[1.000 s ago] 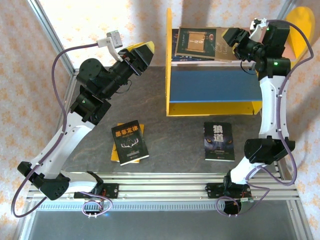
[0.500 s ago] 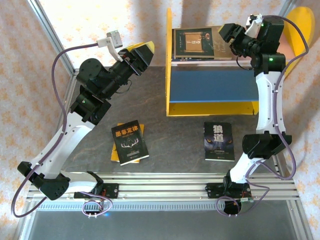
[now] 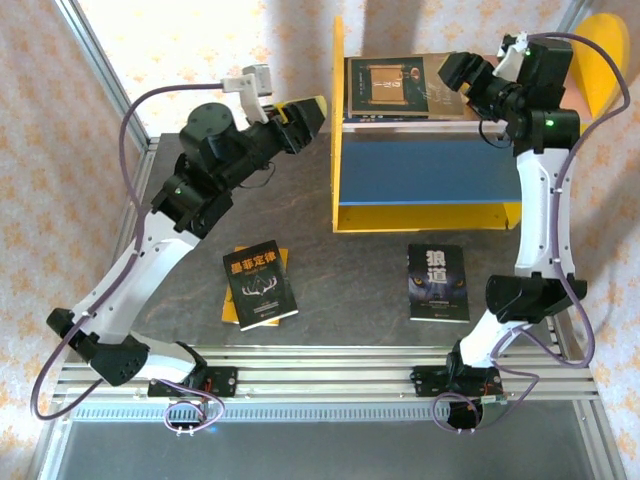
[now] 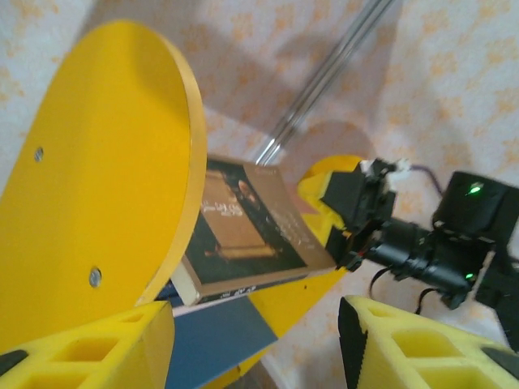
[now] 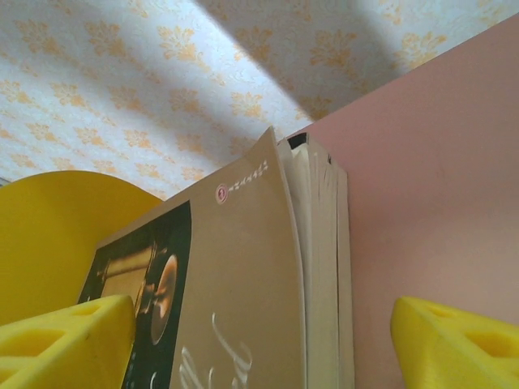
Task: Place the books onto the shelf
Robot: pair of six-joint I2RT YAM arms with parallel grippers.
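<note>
The shelf [image 3: 430,170] stands at the back of the table, its pink board on top and its blue board below. A brown book with a framed picture [image 3: 395,85] lies flat on the pink board [image 5: 430,203], over another book's edge. My right gripper [image 3: 452,72] is at this book's right end, open, its fingers [image 5: 458,344] apart from the book [image 5: 235,292]. My left gripper [image 3: 305,112] hovers open and empty left of the shelf's yellow side panel [image 4: 105,178]. On the table lie a black book [image 3: 260,285] over a yellow one [image 3: 232,305], and a dark blue wolf book [image 3: 438,283].
Aluminium rails [image 3: 330,375] run along the near edge, by the arm bases. A metal frame post [image 3: 100,60] slants up at the back left. Wallpapered walls close in the sides. The shelf's right yellow panel [image 3: 602,50] rises behind my right arm.
My right gripper has opened wider, and the brown book now lies squarer on the pink board. My left arm has swung right towards the shelf.
</note>
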